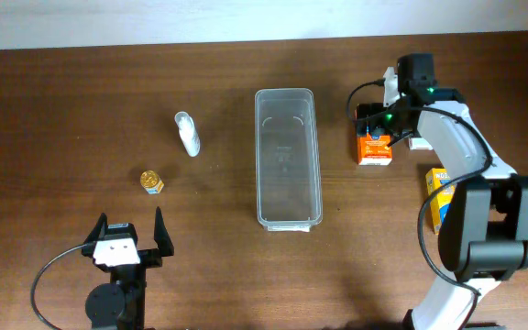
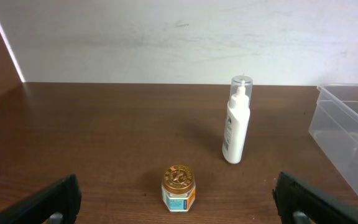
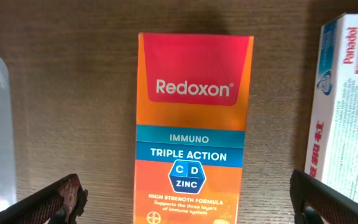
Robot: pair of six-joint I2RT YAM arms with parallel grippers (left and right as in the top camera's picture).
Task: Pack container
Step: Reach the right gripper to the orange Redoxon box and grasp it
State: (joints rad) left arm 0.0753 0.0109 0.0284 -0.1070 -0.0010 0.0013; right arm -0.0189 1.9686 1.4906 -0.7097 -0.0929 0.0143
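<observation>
A clear plastic container point(image 1: 288, 183) lies at the middle of the table, its length running from the far edge toward the near edge. Close to the near edge, the left gripper point(image 1: 131, 224) stands with jaws wide, facing a gold-lidded jar point(image 1: 151, 181) and a white pump bottle point(image 1: 187, 134). Toward the right edge, the right gripper point(image 1: 385, 122), also spread open, hangs over an orange Redoxon box point(image 3: 194, 124) beside a Panadol box point(image 3: 347, 106).

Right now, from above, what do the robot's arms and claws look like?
The left gripper has two black fingers on a white block, above a black round base with a looping black cable. The right arm is white with chunky black joints, a black cable and small green lights; the right gripper has black fingers too.
</observation>
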